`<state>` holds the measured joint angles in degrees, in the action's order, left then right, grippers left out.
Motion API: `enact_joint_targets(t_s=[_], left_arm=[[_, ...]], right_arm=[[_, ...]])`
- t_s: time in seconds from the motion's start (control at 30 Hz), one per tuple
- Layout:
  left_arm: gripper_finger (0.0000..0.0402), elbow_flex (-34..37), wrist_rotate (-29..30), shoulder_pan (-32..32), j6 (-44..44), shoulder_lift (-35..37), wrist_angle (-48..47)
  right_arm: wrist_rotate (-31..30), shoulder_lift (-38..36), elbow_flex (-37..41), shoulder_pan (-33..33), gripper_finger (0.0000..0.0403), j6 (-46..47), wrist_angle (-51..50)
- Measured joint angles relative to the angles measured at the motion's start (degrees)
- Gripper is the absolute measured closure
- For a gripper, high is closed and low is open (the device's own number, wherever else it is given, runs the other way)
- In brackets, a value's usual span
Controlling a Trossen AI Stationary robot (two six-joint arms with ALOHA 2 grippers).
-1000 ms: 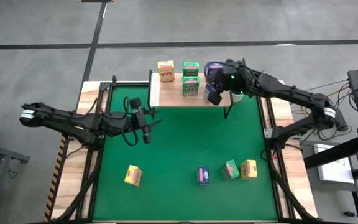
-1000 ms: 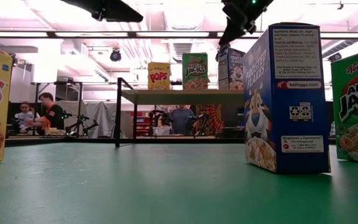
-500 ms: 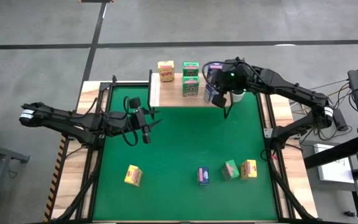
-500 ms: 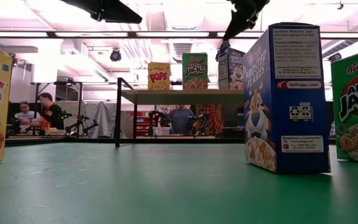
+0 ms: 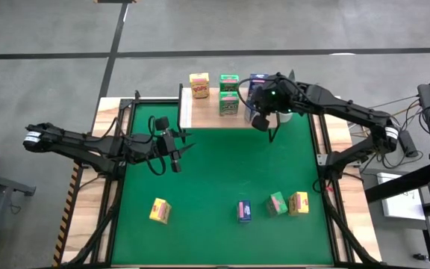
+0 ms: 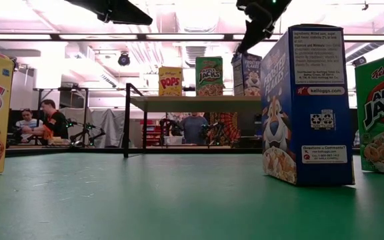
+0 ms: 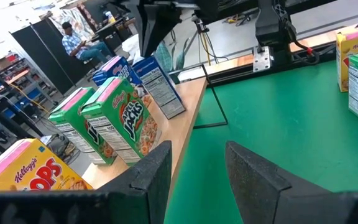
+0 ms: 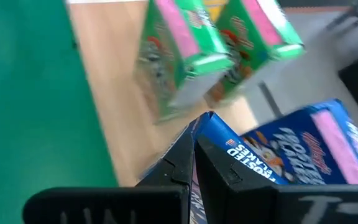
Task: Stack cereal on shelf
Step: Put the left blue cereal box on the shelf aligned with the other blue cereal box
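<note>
The shelf (image 5: 207, 116) stands along the table's far edge. On its plank stand a yellow cereal box (image 5: 199, 84), two green ones (image 5: 229, 93) and two blue ones, one behind the other (image 7: 157, 84). My right gripper (image 5: 256, 114) is shut over the shelf's right end, at the nearer blue box (image 6: 247, 73). My left gripper (image 5: 179, 155) hovers open above the green mat's left half, with nothing between its fingers (image 7: 160, 171). My right gripper has its shut fingertips (image 8: 191, 155) against the top corner (image 8: 207, 124) of the nearer blue box. It comes from above, slanting down from the table's right. The box stands upright on the shelf's plank. The fingers themselves hide the exact spot.
Near the table's front edge stand a yellow box (image 5: 160, 211), a blue box (image 5: 243, 211), a green box (image 5: 277, 203) and another yellow box (image 5: 298, 202). The mat between them and the shelf is open. People sit and stand in the room behind (image 6: 52, 120).
My right gripper has tipped further downward at the shelf's right end, staying shut. The nearer blue box, which leaned a second ago, now stands upright on the plank.
</note>
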<state>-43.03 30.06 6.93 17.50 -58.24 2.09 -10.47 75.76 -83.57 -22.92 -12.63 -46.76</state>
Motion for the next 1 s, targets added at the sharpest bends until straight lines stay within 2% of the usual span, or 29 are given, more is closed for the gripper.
enact_joint_targets(t_s=[0.17, 0.6, 0.8, 1.0], left_arm=[[0.0268, 0.0, 0.0, -0.01, 0.0, 0.0, 0.04], [0.0268, 0.02, -0.02, -0.01, 0.0, -0.02, 0.02], [0.0268, 0.02, -0.02, 0.0, 0.0, -0.02, 0.02], [0.0268, 0.02, -0.04, -0.01, 0.0, -0.02, 0.02]], right_arm=[[-6.95, 0.29, 0.09, -0.13, 0.0394, 3.65, -0.19], [-9.11, 0.34, 0.19, -0.13, 0.0394, 19.03, 2.13], [-9.08, 0.13, -2.56, -0.13, 0.0394, 18.59, 1.12], [-9.13, -0.08, -6.99, -2.13, 0.0394, 18.42, -7.75]])
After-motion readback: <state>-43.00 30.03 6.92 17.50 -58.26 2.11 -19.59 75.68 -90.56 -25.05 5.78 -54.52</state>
